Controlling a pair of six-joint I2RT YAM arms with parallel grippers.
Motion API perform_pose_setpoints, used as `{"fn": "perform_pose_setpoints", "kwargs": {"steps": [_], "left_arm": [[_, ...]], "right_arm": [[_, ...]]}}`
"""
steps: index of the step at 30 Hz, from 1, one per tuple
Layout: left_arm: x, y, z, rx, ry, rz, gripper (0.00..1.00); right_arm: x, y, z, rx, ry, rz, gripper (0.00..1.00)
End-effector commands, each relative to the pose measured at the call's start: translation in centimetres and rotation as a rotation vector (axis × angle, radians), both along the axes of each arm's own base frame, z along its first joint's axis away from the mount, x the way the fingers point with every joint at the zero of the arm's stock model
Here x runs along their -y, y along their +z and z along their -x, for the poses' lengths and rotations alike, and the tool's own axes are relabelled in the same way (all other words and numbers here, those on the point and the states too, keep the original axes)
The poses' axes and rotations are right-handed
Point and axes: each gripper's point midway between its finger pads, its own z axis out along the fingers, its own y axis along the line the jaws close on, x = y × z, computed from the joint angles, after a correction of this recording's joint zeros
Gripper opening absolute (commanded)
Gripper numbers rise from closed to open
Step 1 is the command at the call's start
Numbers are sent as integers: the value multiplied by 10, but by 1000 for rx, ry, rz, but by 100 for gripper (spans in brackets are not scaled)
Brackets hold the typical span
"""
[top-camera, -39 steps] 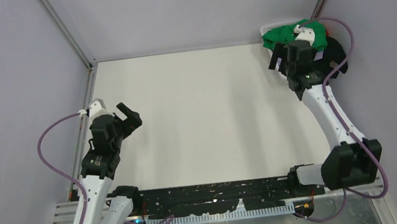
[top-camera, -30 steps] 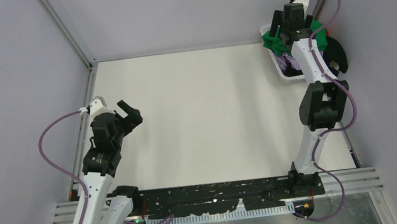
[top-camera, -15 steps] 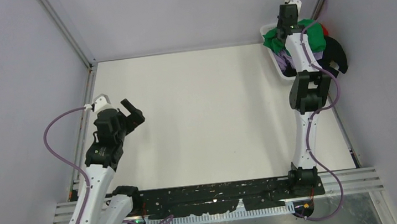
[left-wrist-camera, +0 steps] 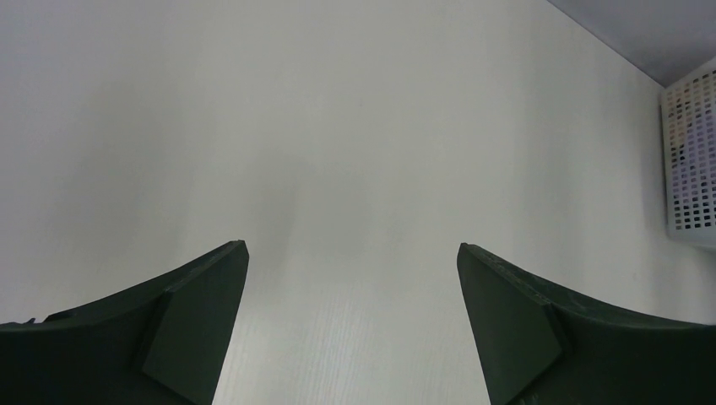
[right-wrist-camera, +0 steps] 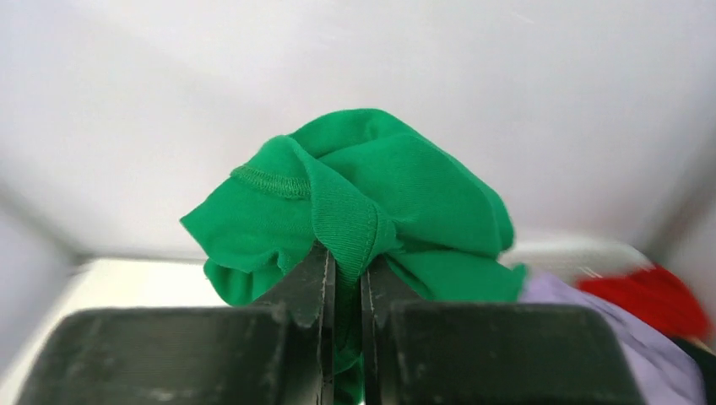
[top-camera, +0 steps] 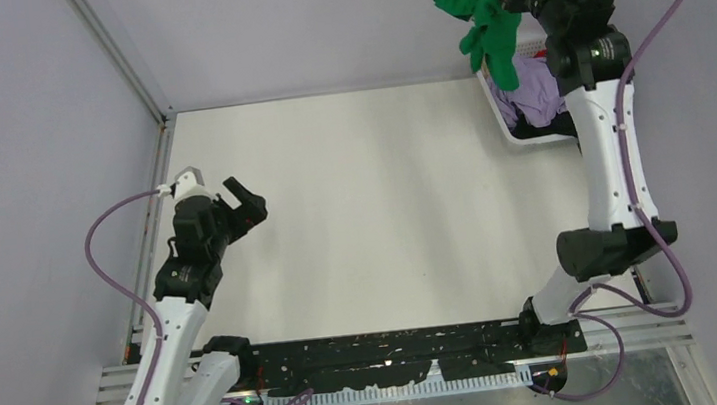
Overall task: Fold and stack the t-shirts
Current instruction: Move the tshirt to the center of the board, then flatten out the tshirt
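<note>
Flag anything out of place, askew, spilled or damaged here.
Nothing looks damaged or spilled. The green t-shirt hangs bunched from the shut right gripper, held up near the white basket, where the lilac t-shirt lies crumpled. The left gripper is open over the table. All of this fits pulling a shirt out for folding.

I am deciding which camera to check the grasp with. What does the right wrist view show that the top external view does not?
Only right wrist: the right gripper seen close, pinched shut on a fold of the green t-shirt. Only top external: the open left gripper over the table, and the shirt hanging from the right arm near the white basket. Both: the green t-shirt and a lilac t-shirt.
</note>
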Motion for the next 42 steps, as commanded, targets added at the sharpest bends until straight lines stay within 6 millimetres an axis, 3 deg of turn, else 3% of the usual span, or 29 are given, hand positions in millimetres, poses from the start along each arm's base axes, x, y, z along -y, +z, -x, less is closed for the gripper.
{"fn": "perform_pose_setpoints", "kwargs": {"steps": [1,4,8,9,10,11,12,13,14,15,16,17,18,19,20,21,22,23,25,26,27,28,31,33,37,41,42], "left_arm": [[10,29,-3,102,-46,47,99],[10,28,3,108,-42,55,99],[3,26,14,99,-10,52,99],[0,24,17,93,4,47,99],[-4,24,20,95,21,40,99],[-6,22,23,87,30,39,99],[-7,21,26,86,37,38,99],[-7,17,28,80,36,40,99],[-7,15,30,76,38,44,99],[-7,12,32,66,38,46,99],[-7,9,34,57,40,46,99],[-8,5,36,43,46,45,99],[-10,0,37,30,53,42,99],[-11,-3,38,19,60,38,99],[-12,-8,39,1,64,35,99],[-10,-13,39,-12,56,33,99],[-7,-18,38,-27,37,36,99],[-1,-22,37,-40,7,46,99],[8,-30,32,-68,-32,69,99],[13,-33,28,-79,-43,84,99],[16,-38,25,-98,-53,95,99],[19,-42,22,-118,-65,102,99],[33,-48,12,-164,-118,135,99],[41,-50,2,-184,-147,154,99],[57,-51,-22,-198,-202,191,99],[72,-54,-54,-250,-251,215,99],[79,-63,-61,-287,-282,223,99]], "right_arm": [[-116,54,80,130,514,-48,5],[-182,57,127,138,761,-26,5],[-239,50,172,147,997,-15,5],[-248,53,178,167,1033,-32,5],[-255,39,179,135,1068,-45,5],[-260,38,180,144,1091,-69,5],[-264,20,178,103,1111,-78,5],[-266,15,176,104,1111,-85,5],[-266,-8,168,52,1085,-95,5],[-265,-39,153,-14,1029,-104,5],[-260,-51,151,-32,995,-103,5],[-253,-91,138,-113,923,-108,5],[-245,-106,138,-141,885,-115,5],[-229,-149,132,-222,820,-121,6],[-211,-171,125,-264,764,-134,12],[-196,-219,129,-367,704,-145,16],[-174,-241,123,-413,632,-167,23],[-154,-283,128,-501,551,-175,29],[-110,-330,131,-616,382,-179,53],[-83,-347,134,-675,264,-143,76],[-72,-349,136,-686,220,-113,96],[-56,-356,140,-716,145,-50,100],[-41,-332,139,-664,67,28,96],[-45,-315,140,-620,65,73,96],[-89,-299,150,-548,180,203,96],[-161,-308,167,-533,388,260,99],[-184,-311,171,-526,441,283,100]]}}
